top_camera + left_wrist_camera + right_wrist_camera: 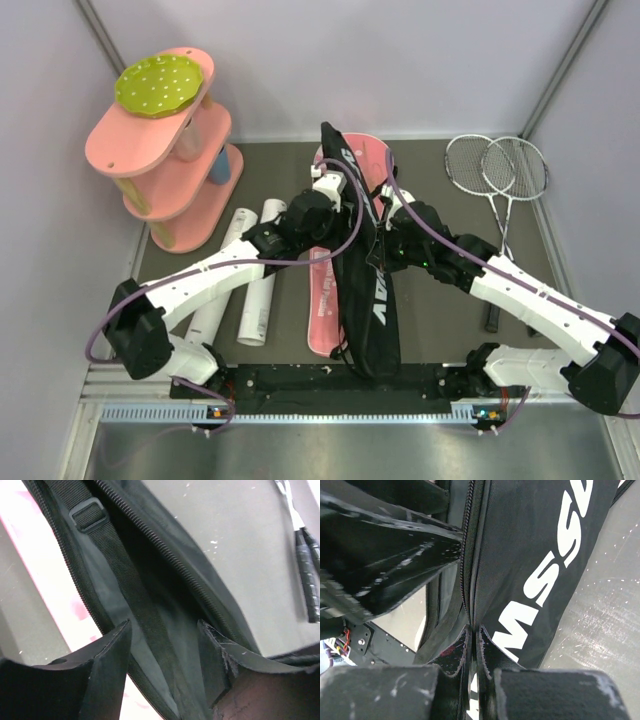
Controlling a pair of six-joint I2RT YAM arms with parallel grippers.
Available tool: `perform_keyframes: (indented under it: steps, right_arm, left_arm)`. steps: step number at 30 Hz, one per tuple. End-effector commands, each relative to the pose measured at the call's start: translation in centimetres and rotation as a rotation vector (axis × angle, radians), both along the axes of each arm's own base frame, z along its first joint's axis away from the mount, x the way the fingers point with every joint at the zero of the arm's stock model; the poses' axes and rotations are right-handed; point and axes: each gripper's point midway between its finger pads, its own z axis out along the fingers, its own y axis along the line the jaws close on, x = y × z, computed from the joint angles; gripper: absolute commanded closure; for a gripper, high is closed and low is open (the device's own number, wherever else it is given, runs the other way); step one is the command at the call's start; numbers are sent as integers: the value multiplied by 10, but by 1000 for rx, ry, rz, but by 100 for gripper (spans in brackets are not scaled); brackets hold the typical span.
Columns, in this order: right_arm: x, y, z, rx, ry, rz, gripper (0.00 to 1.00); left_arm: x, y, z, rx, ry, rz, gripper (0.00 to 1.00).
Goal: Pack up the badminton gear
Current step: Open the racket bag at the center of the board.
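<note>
Two white tubes [260, 295] lie left of centre on the bench [430, 320], just beside the racket bag [380, 310] at mid-frame. Over its opened lining the left gripper [162, 652] hangs, fingers apart, holding nothing. At its zipper edge the right gripper [472, 647] has fingers pinched shut on the black flap, lifting it. I judge the mouth needs widening before loading. Two rackets [515, 168] lie upper right, open bench between.
</note>
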Motion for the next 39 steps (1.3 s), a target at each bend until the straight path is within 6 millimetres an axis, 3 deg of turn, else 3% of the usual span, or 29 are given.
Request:
perform_keyframes:
  steps: [1, 4, 11, 15, 18, 19, 21, 22, 23, 24, 28, 31, 32, 34, 35, 36, 39]
  right_arm:
    - [7, 9, 28, 88, -78, 3, 100]
    - [6, 11, 30, 100, -77, 8, 100]
    - [5, 11, 29, 107, -76, 5, 100]
    - [5, 6, 25, 98, -76, -10, 100]
    - [5, 3, 21, 93, -73, -20, 100]
    - [6, 2, 19, 90, -72, -24, 100]
    - [8, -2, 15, 80, -66, -35, 100]
    - [9, -4, 14, 78, -67, -40, 100]
    - [11, -6, 13, 74, -69, -49, 100]
    - [12, -9, 11, 64, -74, -51, 100]
    - [17, -18, 6, 51, -73, -63, 100]
    - [19, -21, 7, 51, -78, -60, 100]
    - [20, -20, 9, 56, -84, -58, 100]
    - [19, -19, 10, 62, -82, -55, 100]
    - [19, -17, 11, 68, -83, -50, 100]
    - [20, -16, 11, 75, -81, -52, 100]
    - [21, -18, 11, 79, -77, -71, 100]
  left_arm:
    - [19, 5, 8, 28, -51, 114, 40]
    - [29, -1, 6, 45, -73, 137, 43]
    - [52, -12, -22, 129, -66, 169, 54]
    - [61, -6, -16, 173, -107, 199, 74]
    - [62, 5, -6, 204, -140, 218, 100]
    - [56, 6, 9, 181, -158, 191, 100]
    - [46, 8, 20, 151, -168, 155, 100]
    - [38, 10, 40, 109, -194, 128, 100]
    - [25, 5, 43, 83, -183, 54, 100]
    - [15, 9, 62, 37, -203, 26, 100]
    - [-19, 15, 82, -85, -184, -108, 100]
    - [-34, 23, 82, -177, -84, -219, 100]
    - [-40, 22, 79, -207, -57, -256, 100]
    - [-56, 13, 95, -321, -54, -373, 100]
    - [-60, 11, 86, -333, -47, -394, 100]
    - [-58, 12, 90, -349, -69, -380, 100]
    - [-49, 26, 74, -341, -25, -265, 100]
